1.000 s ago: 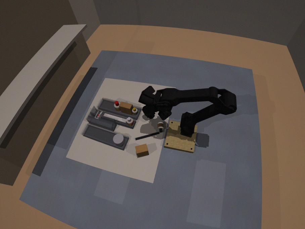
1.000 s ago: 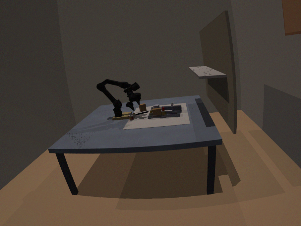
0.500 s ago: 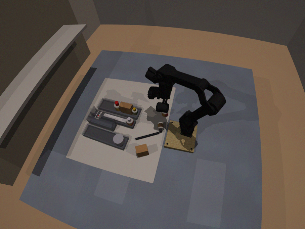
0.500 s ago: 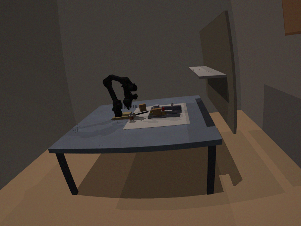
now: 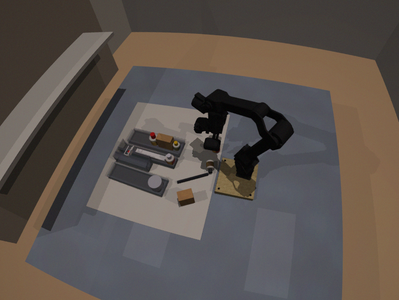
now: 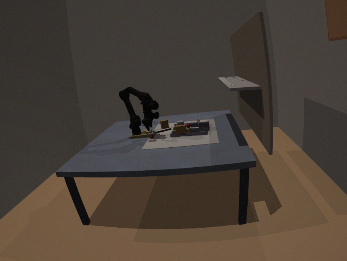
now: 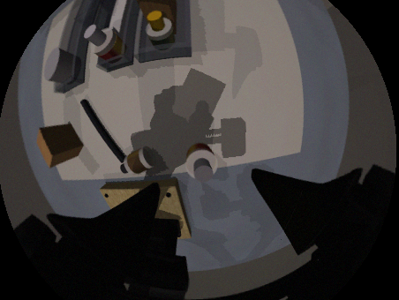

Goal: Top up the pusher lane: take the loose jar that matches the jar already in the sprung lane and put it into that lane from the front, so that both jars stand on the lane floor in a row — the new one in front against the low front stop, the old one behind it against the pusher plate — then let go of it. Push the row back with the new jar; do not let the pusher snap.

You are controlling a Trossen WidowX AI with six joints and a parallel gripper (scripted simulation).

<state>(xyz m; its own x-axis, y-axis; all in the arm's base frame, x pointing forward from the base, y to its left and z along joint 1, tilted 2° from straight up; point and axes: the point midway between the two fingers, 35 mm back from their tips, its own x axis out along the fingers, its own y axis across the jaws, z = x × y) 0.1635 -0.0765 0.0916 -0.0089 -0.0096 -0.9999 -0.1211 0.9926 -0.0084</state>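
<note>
The sprung lane (image 5: 146, 150) (image 7: 118, 4) is the middle one of three grey lanes on the pale mat. One jar with a white lid and a dark red body (image 5: 168, 158) (image 7: 103, 42) stands at its front end. A loose jar with a white lid and a red body (image 7: 200, 165) (image 6: 151, 136) stands on the mat's edge near the arm's base. In the top view my gripper mostly hides it. A second loose jar (image 5: 209, 165) (image 7: 139, 158) is brown with a pale band. My gripper (image 5: 212, 144) (image 6: 147, 123) (image 7: 206, 181) is open and empty, hanging just above the red loose jar.
The back lane holds a red-capped jar (image 5: 152, 136), a brown box (image 5: 165, 140) and a yellow-capped jar (image 5: 175, 144) (image 7: 156, 24). The front lane holds a grey cylinder (image 5: 154, 182). A black rod (image 5: 192, 177) (image 7: 102, 135) and a brown box (image 5: 186, 196) (image 7: 59, 145) lie on the mat. The arm stands on a wooden plate (image 5: 225, 190).
</note>
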